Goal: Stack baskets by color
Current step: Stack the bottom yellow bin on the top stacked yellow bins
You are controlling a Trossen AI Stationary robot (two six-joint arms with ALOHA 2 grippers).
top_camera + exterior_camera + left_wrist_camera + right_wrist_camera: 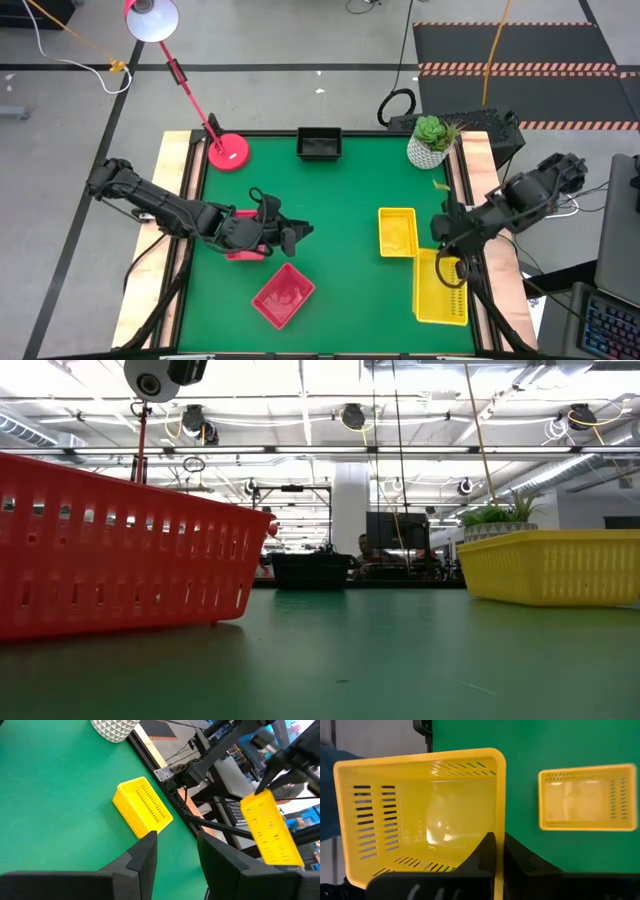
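From above, the green tabletop (340,220) carries a yellow basket (397,232) toward its right edge, long axis front-to-back, just inboard of the right gripper (447,262), which is clamped on a second yellow basket (440,287) held above the front-right part of the tabletop. The right wrist view confirms that pinch on the rim (no readable writing anywhere). The left gripper (290,238), fingers apart and empty, hovers near the left edge, farther away.

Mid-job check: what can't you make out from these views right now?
- Red basket beneath the left arm: mostly covered in the high view; single or stacked is unclear.
- Black basket: too small in the high view to count layers.
- Low view: both arms are out of frame, and the near red basket blocks what lies behind it.
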